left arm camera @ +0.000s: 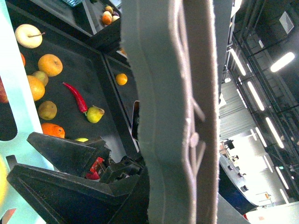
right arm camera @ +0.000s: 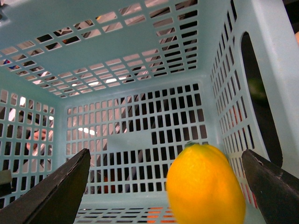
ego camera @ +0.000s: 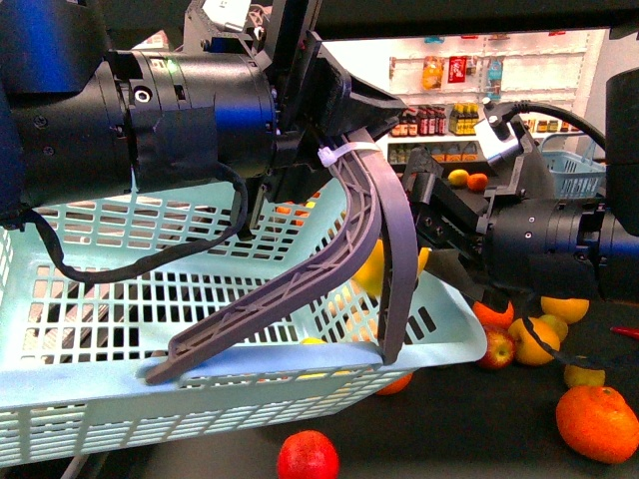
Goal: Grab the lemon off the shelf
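Note:
My left gripper is shut on the grey basket handle and holds up a pale-blue slotted basket; the handle fills the left wrist view. My right gripper reaches into the basket from the right, open. In the right wrist view the lemon, bright yellow and oval, is dropping into the basket between the wide-open fingers, touching neither. It shows through the basket in the front view. The black shelf tray lies below.
Loose fruit lies on the shelf tray: oranges, a red fruit, an apple. The left wrist view shows a red chili and a pale stemmed fruit. Another basket and white bottle shelves stand behind.

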Tool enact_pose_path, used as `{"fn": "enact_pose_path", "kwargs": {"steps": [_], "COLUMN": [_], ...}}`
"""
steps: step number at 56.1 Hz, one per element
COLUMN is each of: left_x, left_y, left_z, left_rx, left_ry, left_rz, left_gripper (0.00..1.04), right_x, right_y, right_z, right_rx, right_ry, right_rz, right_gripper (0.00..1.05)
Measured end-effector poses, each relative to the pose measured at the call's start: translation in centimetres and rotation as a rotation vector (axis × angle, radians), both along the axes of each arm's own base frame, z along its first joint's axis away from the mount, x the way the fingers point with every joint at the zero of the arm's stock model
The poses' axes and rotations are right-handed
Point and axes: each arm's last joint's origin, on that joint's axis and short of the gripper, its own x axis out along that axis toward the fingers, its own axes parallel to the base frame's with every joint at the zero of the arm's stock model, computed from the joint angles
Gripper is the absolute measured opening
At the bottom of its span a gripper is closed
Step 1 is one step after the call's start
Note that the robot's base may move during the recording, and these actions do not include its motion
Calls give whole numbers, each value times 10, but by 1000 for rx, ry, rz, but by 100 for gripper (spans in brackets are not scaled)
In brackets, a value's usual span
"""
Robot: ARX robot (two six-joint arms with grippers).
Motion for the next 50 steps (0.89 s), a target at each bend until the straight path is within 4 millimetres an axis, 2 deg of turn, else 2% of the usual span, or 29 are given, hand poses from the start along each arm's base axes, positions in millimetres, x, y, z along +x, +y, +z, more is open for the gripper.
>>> {"fn": "enact_pose_path", "kwargs": {"steps": [6,13,17,23,27,28,32,33,37,43,45,50], "left_x": [0,0,0,0,0,0,0,0,0,0,0,0], "left_y": [0,0,0,0,0,0,0,0,0,0,0,0], "left_z": [-1,0,0,0,0,-1,0,0,-1,0,0,0], "left_rx": [0,1,1,0,1,1,-1,-1,0,0,0,0], "left_ry": [2,1,0,1,1,0,3,3,2,2,2,2], "left_rz": [3,5,4,5,4,1,1,2,3,3,3,3], "left_gripper": [7,7,7,7,7,7,7,7,7,7,7,7], "right_x": [0,1,-3,-20,-44,-56,-90,-94,-136,-175,-186,-219], "right_y": [-1,-9,-18,-39,-59,-66,-83,-84,-95,-100,-99,-96], "right_z": [-2,-4,4,25,40,41,41,40,34,32,31,30], "right_rx": [-48,-182,-226,-298,-360,-386,-445,-448,-480,-498,-518,-542], "right_ry": [-5,-33,-54,-123,-151,-157,-157,-154,-126,-112,-150,-297], "right_rz": [-32,-128,-163,-231,-255,-265,-282,-284,-310,-349,-404,-559], "right_gripper": [97,97,97,97,97,97,97,97,97,97,94,76]}}
